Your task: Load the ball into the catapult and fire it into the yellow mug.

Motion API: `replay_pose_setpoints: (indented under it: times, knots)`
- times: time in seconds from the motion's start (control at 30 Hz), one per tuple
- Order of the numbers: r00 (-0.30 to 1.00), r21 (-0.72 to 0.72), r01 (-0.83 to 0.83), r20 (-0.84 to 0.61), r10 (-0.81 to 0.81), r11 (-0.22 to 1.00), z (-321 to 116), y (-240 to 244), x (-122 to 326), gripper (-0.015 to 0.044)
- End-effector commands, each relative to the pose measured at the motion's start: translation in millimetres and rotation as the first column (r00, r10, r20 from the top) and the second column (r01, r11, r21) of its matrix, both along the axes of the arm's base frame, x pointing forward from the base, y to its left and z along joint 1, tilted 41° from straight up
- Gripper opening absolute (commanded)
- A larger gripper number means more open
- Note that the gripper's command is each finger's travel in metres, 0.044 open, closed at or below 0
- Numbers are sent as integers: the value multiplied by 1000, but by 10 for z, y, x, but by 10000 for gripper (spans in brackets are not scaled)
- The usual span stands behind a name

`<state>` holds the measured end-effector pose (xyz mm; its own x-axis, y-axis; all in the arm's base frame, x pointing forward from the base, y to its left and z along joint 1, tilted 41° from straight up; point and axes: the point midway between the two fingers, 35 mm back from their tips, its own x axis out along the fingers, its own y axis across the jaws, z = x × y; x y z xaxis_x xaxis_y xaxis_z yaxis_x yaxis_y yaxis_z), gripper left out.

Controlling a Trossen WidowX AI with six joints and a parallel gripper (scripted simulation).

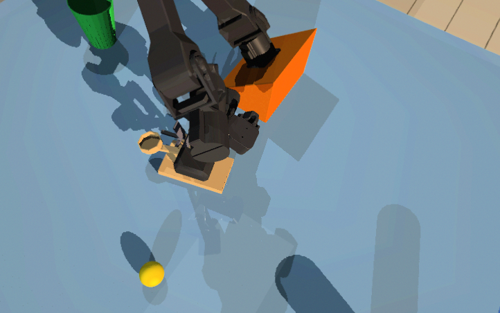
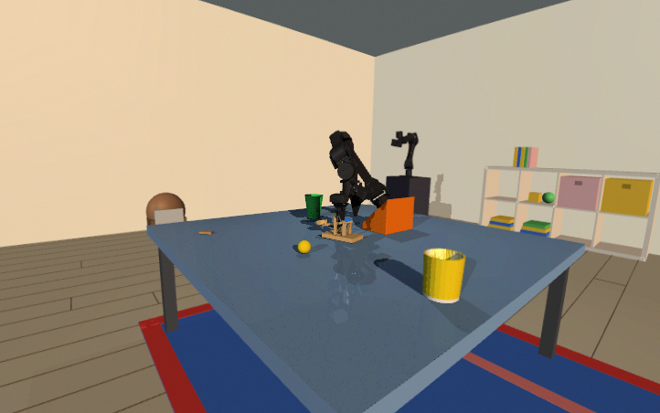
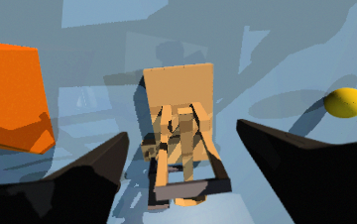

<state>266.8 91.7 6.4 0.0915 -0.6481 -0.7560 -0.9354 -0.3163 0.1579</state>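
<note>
"Why have you parked over the catapult [image 1: 224, 171] [image 2: 342, 237] [image 3: 180, 84]?"

"I think I'm lining up to grip its frame and turn it. My fingers straddle it in the wrist view, one on each side."

"Is the gripper [image 1: 218, 149] [image 2: 348, 217] [image 3: 182, 130] holding anything?"

"Nothing. It's spread about as wide as it goes, and I can't make out either finger touching the wood."

"Where's the ball?"

"The yellow ball [image 1: 151, 274] [image 2: 303, 247] [image 3: 343, 103] sits on the table, well apart from the catapult. The launching cup [image 1: 150, 143] [image 2: 322, 222] looks empty from above, so I judge we're unloaded. A speck of blue by the frame is too small for me to name."

"And the target?"

"The yellow mug [image 2: 442, 276] stands upright near the table's edge, presumably set off to give the throw some range. The cup hangs off the far end of the base, probably so the arm can swing up and over toward it."

"What could go wrong?"

"Closing off-centre might skew the aim or trip the arm. I'd centre first, then squeeze gently."
</note>
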Motion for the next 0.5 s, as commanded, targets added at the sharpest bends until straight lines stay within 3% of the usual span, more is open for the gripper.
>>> replay_pose_setpoints:
  times: [0.0, 0.47]
  knots:
    - [1000, 2, -15, 7, 15, 1000, -34, 2, 19, 440]
    - [1000, 2, -15, 7, 15, 1000, -210, -143, 53, 440]
